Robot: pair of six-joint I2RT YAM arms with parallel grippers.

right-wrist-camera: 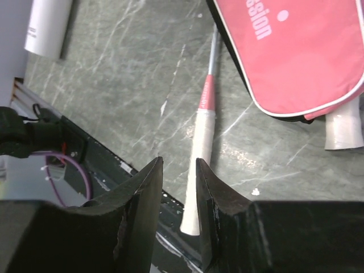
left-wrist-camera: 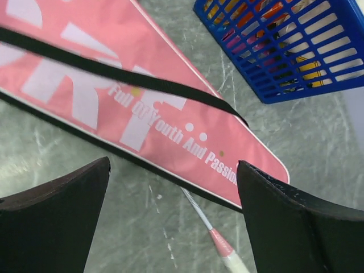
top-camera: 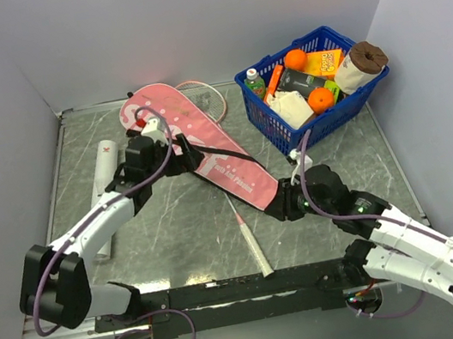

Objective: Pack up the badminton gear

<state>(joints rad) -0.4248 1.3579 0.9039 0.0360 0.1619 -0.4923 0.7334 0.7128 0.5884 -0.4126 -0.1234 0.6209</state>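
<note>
Grey marbled surface (top-camera: 184,229), pale walls round it. Pink bag (top-camera: 205,147) lies diagonally mid-surface, black strap (top-camera: 225,150) across it. Left gripper (left-wrist-camera: 173,165) hangs over the bag, jaws spread wide, empty. Right gripper (right-wrist-camera: 178,165) near bag's narrow end, jaws narrowly parted, gripping nothing. One racket (top-camera: 253,248) on the surface, shaft running under bag; second white handle (right-wrist-camera: 344,128) pokes from bag's end. White tube (top-camera: 104,168) at left. Blue basket (top-camera: 332,121) far right

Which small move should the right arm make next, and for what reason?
Probably bring the right gripper over the loose racket's white handle and lower around it. That handle and its shaft lie on the table on the near side of the pink bag, not packed, and the jaws stand slightly apart with nothing between them.
</note>
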